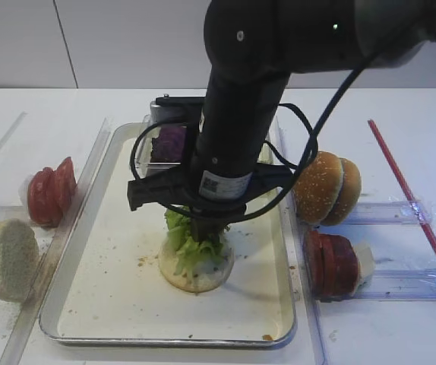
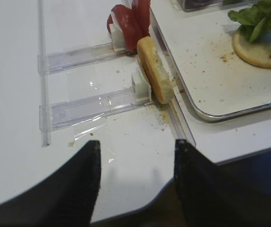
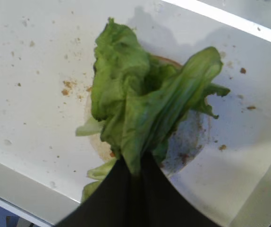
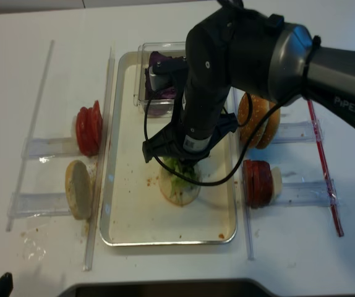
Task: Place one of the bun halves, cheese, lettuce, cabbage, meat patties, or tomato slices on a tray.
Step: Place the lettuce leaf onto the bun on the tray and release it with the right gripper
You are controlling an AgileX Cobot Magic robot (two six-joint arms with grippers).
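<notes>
Right fingers [image 3: 134, 172] clamp lettuce [image 3: 140, 104] over a bun half [image 1: 197, 268] on the tray [image 1: 127, 304].
Behind it on the tray, a clear box [image 4: 145, 80] holds cabbage [image 1: 170, 142]. Left fingers [image 2: 138, 163] stand apart above the worktop [image 2: 12, 118], beside another bun half [image 2: 153, 70] and tomato slices [image 2: 126, 21].

- white table [image 1: 400, 106] carries everything.
- tray [image 1: 112, 304] lies in the middle.
- clear racks [image 2: 79, 106] on the left hold tomato slices [image 1: 49, 192] and a bun half [image 1: 9, 258].
- right racks [image 1: 400, 283] hold buns [image 1: 326, 187] and patties [image 1: 332, 264].
- red stick [image 1: 409, 190] lies far right.
</notes>
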